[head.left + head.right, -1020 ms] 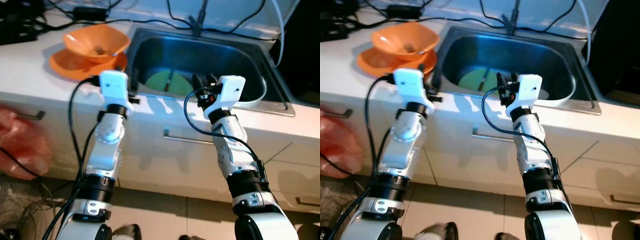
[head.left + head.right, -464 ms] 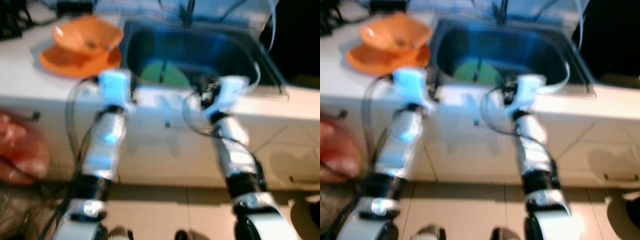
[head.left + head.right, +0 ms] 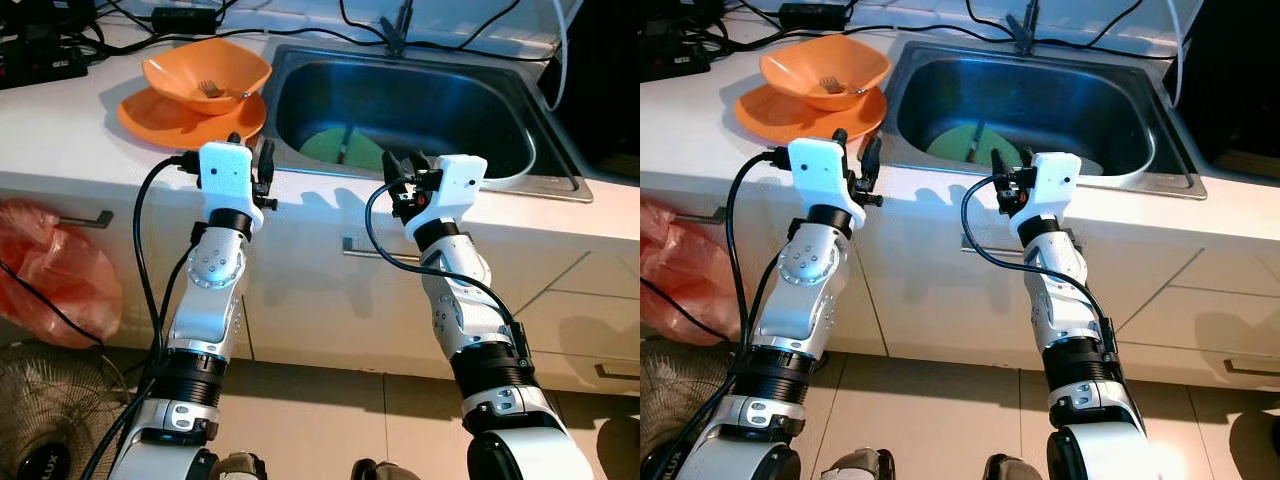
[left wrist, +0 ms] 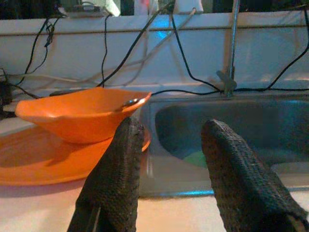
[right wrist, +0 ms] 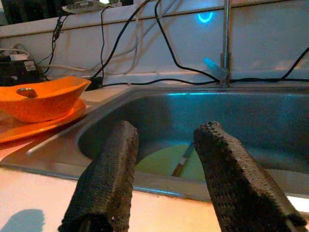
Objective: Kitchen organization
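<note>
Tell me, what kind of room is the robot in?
It looks like a home kitchen. There is a steel sink set in a white counter, an orange bowl sitting on an orange plate, and cabinet drawers with handles below.

The sink (image 3: pixel 420 100) basin lay open ahead, holding a green plate (image 3: pixel 340 150) with a utensil on it; orange bowl (image 3: pixel 205 75) and plate (image 3: pixel 170 115) crowded the table's (image 3: pixel 60 140) left.

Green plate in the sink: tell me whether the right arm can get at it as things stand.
Probably yes. The right gripper hovers open at the sink's front rim, and the green plate lies just beyond and below it with only a utensil on top. The jaws would have to dip down into the basin.
</note>
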`<state>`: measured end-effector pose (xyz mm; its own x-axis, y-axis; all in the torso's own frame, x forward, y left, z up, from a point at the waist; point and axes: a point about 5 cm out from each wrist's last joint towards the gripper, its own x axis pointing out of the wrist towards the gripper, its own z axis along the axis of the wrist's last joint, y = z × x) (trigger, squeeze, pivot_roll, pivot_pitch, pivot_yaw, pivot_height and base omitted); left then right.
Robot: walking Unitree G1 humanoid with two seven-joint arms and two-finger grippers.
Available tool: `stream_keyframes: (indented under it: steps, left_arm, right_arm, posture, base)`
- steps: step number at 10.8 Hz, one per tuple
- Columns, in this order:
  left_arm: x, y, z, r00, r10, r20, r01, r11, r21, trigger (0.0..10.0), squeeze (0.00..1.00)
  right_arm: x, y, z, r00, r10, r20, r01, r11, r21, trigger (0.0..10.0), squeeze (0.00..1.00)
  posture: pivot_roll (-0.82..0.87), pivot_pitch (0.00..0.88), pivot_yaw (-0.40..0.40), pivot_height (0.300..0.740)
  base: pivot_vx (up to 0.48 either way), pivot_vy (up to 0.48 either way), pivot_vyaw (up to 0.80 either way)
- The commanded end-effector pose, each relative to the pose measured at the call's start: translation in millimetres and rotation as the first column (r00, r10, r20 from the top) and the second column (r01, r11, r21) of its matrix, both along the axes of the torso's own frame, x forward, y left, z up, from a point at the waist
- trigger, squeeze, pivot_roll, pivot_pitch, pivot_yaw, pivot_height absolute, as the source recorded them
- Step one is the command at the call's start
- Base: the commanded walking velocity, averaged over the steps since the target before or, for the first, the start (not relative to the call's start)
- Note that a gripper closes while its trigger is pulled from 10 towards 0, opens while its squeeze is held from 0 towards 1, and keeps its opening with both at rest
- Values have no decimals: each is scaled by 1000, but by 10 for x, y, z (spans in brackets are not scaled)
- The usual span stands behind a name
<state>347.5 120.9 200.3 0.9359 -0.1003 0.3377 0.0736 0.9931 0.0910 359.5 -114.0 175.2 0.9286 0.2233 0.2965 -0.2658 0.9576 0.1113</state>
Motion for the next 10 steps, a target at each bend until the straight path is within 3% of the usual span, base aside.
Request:
stream_keyframes:
  steps: [1,3,10]
  left_arm:
    - [-16,-40,85,999,-5,41,5,1000,0,10000,0]
    - [-5,5,95,999,21,40,-21,1000,-5,10000,0]
    - [-5,5,85,999,22,34,-23,1000,5,10000,0]
  right_arm:
    - [3,-41,11,1000,-11,4,11,1000,7,10000,0]
    - [3,-39,14,1000,-8,5,8,1000,6,10000,0]
    - [-1,-31,-12,1000,-5,-1,5,1000,-25,10000,0]
  posture:
    - [49,103,-49,740]
    - [49,103,-49,740]
    - [51,114,-50,740]
  base:
    - [0,0,0]
    - [0,0,0]
    - [397,0,159]
